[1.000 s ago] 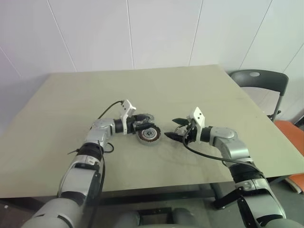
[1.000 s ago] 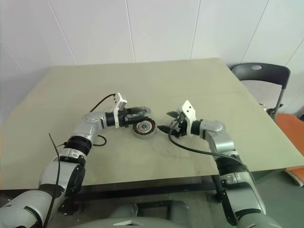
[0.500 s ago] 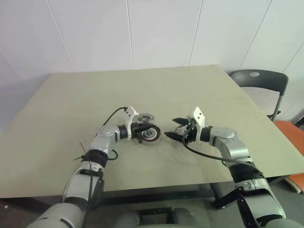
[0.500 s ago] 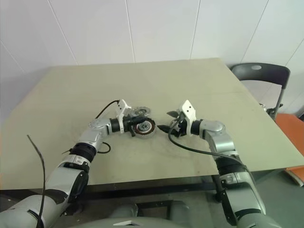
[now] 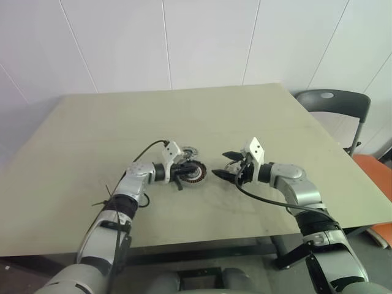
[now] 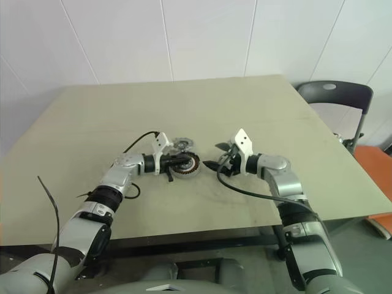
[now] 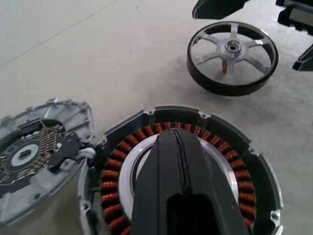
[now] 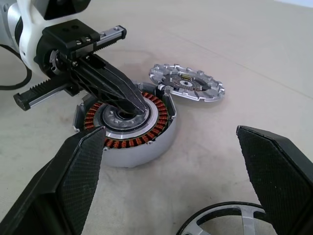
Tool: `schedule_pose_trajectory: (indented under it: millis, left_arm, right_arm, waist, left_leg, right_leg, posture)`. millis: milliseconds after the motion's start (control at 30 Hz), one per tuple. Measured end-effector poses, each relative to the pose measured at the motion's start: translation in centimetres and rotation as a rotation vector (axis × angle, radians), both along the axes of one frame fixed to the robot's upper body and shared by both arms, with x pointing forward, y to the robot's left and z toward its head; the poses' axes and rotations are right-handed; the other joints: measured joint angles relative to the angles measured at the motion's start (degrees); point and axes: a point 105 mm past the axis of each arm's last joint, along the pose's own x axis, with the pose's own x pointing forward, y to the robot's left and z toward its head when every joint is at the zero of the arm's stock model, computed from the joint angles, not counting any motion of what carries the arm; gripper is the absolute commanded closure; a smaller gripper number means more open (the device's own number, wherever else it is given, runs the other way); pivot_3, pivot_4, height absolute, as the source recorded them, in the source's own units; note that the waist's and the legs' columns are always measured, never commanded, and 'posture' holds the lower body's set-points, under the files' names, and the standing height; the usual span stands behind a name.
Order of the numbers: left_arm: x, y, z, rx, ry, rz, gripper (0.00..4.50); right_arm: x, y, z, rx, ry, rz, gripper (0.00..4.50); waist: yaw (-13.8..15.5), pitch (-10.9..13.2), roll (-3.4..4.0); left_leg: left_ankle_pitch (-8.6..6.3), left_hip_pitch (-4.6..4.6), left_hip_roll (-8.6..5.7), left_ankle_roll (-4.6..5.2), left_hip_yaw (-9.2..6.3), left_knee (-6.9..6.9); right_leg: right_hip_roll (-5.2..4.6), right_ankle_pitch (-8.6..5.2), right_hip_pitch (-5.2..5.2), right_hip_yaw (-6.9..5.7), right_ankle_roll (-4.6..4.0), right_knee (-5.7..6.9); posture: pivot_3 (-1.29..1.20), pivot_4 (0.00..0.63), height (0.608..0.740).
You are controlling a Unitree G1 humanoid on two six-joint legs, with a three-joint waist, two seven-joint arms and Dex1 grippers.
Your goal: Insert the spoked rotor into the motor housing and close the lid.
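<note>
Housing (image 8: 128,128) pinned at its centre by closed left end effector (image 8: 134,105); rotor (image 7: 232,57) between open right end effector's (image 5: 224,165) fingers, likely awaiting pickup.

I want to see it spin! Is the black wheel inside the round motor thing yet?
No, the spoked rotor lies on the table, apart from the motor housing.

Beige table (image 5: 92,122); motor housing (image 8: 128,128), lid (image 8: 187,81), spoked rotor (image 7: 232,56) on it
</note>
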Motion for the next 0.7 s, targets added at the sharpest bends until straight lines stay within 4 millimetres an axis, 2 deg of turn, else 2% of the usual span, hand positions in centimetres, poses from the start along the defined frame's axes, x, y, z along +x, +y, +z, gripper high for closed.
schedule_pose_trajectory:
  millis: [333,500,700]
  left_arm:
    - [0.0,1.2,0.1,0.061,-0.003,-0.005,4.48]
    - [-1.3,0.4,-0.2,0.038,0.014,-0.061,4.48]
    - [-2.3,-1.6,-0.4,0.009,0.008,-0.115,4.48]
  right_arm:
    - [0.2,0.1,0.3,0.001,-0.016,-0.002,0.00]
    - [0.3,0.1,0.3,0.001,-0.017,-0.005,0.00]
    - [0.4,0.2,0.5,0.004,-0.024,-0.002,0.00]
  waist:
    - [-0.04,0.00,0.00]
    - [0.00,0.00,0.00]
    - [0.08,-0.01,0.00]
  left_leg:
    - [0.00,0.01,0.00,0.00,0.00,-0.01]
    - [0.00,0.01,0.00,0.00,0.00,-0.01]
    - [0.00,0.03,-0.01,0.00,-0.01,0.05]
  right_leg:
    - [-0.01,0.00,0.00,0.00,0.00,0.00]
    - [-0.02,0.00,0.01,0.00,0.00,0.00]
    - [-0.04,0.00,0.07,0.00,0.00,0.00]
  posture:
    - [0.00,0.000,0.740]
    - [0.00,0.000,0.740]
    - [0.00,0.000,0.740]
